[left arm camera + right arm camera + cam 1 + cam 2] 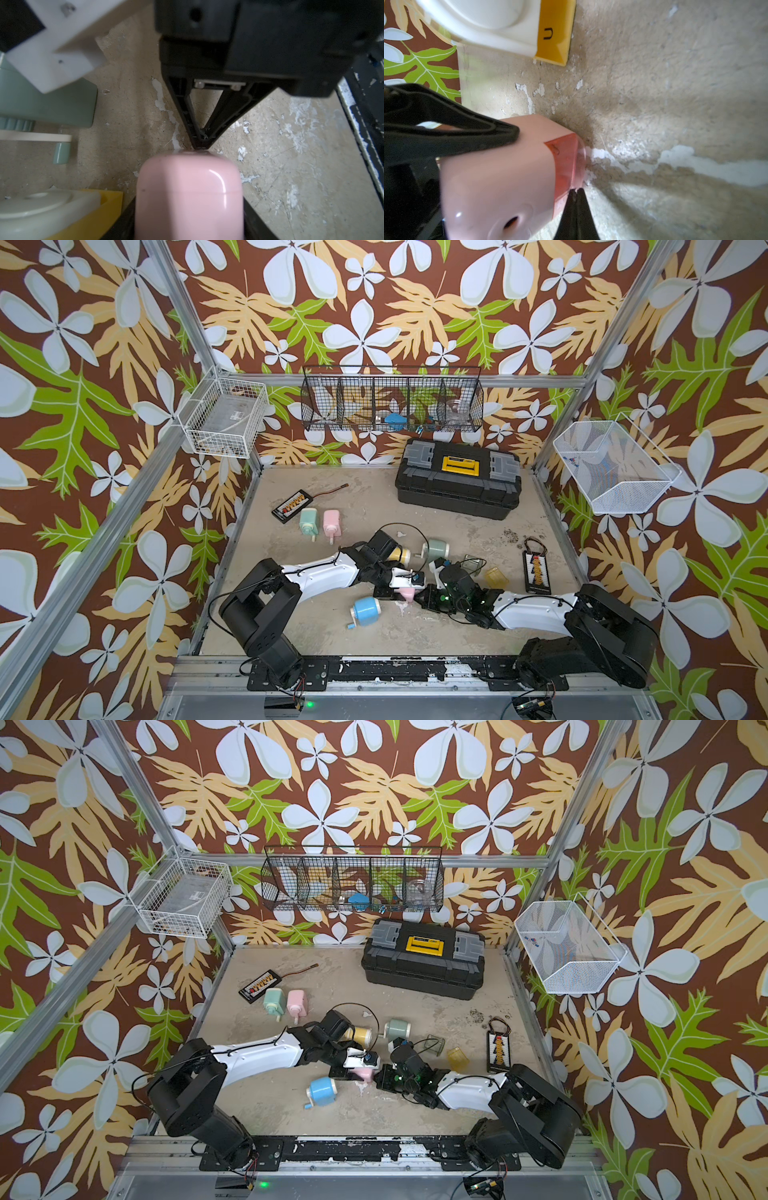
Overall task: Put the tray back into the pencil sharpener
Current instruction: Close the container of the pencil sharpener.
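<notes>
My left gripper is shut on the pink pencil sharpener, one black finger on each side of its body. It holds the sharpener low over the table's middle. The translucent pink tray sits in the sharpener's end and sticks out a little. My right gripper is shut with nothing between its jaws. Its closed tips rest against the tray's outer face. A left fingertip lies across the sharpener's top.
Other sharpeners lie around: blue, green, yellow, mint and pink. Loose trays, clear and yellow, sit to the right. A black toolbox stands at the back, with a charger board far right.
</notes>
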`<action>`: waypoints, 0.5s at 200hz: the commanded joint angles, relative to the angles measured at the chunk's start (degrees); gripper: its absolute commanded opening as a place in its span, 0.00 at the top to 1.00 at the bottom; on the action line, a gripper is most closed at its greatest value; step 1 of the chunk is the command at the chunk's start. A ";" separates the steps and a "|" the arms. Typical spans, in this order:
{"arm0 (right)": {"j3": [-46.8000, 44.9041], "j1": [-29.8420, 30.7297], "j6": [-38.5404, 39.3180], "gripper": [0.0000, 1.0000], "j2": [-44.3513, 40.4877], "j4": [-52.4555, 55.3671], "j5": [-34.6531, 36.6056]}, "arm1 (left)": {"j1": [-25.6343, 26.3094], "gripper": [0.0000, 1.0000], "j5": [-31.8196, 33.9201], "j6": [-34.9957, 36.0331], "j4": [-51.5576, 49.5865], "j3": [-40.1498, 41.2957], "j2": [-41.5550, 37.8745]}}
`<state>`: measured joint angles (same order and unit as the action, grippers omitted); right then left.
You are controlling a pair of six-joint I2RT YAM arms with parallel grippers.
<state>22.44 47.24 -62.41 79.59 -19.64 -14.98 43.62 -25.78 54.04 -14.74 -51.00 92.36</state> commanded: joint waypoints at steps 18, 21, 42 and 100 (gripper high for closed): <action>-0.46 0.09 0.98 0.97 -8.02 3.40 3.66 | 0.06 0.96 0.15 -1.53 1.12 -0.67 -2.02; -0.41 0.05 1.24 0.97 -9.15 4.59 4.09 | 0.07 0.96 0.13 -1.65 1.12 -0.72 -2.27; -0.78 0.04 4.22 0.94 -18.26 11.83 8.56 | 0.07 0.96 -0.24 -2.47 1.08 -0.85 -4.34; 0.20 -0.05 9.65 0.91 -38.66 23.18 18.58 | 0.07 0.99 -1.81 -5.32 -0.66 -1.82 -10.89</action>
<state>21.78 47.24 -55.99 45.47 -2.70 -2.79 43.59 -25.43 50.96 -15.05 -52.14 83.92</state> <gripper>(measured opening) 0.085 0.582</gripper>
